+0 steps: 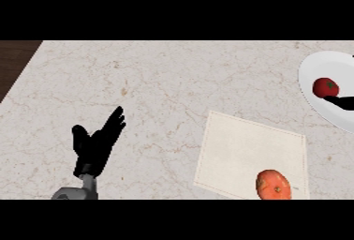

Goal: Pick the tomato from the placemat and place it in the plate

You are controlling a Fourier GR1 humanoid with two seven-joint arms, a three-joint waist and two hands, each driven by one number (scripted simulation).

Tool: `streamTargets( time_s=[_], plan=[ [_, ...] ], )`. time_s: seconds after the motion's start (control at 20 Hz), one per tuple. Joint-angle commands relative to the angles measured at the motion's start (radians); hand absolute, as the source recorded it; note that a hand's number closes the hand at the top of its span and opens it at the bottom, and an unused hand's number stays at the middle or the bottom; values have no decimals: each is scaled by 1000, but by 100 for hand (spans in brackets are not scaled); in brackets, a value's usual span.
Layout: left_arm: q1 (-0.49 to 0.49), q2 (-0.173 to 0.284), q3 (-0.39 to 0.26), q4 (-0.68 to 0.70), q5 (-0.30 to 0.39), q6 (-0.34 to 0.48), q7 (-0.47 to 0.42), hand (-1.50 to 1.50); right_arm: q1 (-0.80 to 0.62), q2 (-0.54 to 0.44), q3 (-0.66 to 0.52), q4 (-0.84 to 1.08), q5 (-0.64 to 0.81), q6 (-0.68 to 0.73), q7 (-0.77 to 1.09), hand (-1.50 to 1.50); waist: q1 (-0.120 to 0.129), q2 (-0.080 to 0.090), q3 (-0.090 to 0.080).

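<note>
Reaching in from the right edge, the right hand shows only dark fingertips touching the small, glossy red tomato with its green stem mark, which lies on the white plate; I cannot tell its grip. On the pale placemat sits an orange-red fruit. The left hand rests open, fingers straight.

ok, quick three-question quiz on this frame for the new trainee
1. True or false: the red tomato lies on the placemat.
2. What sits at the placemat's near edge? A) orange-red fruit B) knife C) cup
3. Fill in: the hand resting open, fingers up, at the view's left is the robot's ___ hand.

Key: 1 false, it lies in the white plate; 2 A; 3 left.
</note>
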Motion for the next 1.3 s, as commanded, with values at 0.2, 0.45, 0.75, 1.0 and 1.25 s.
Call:
streamTargets(
  time_s=[0.2, 0.45, 0.75, 1.0, 1.25],
  plan=[
    [-12, 8, 25, 27, 15, -2, 15, 0, -17, 30, -156, 37, -159, 101, -175, -150, -24, 4, 0],
    [8, -3, 24, 38, 4, 15, 3, 0, -15, -58, -216, 87, -213, 217, -146, -150, -33, 1, -3],
    [49, -7, 12, -11, 5, 15, 10, 0, 59, -164, -218, 123, -222, 506, -159, -150, -43, -7, -2],
    [62, 32, 37, -11, 24, -19, 4, 0, 117, -233, -198, 119, -206, 674, -196, -150, -46, -10, -2],
    [56, 8, 33, 9, 16, 0, -11, 0, 187, -221, -156, 77, -168, 679, -262, -150, -53, -14, -2]
  ],
)
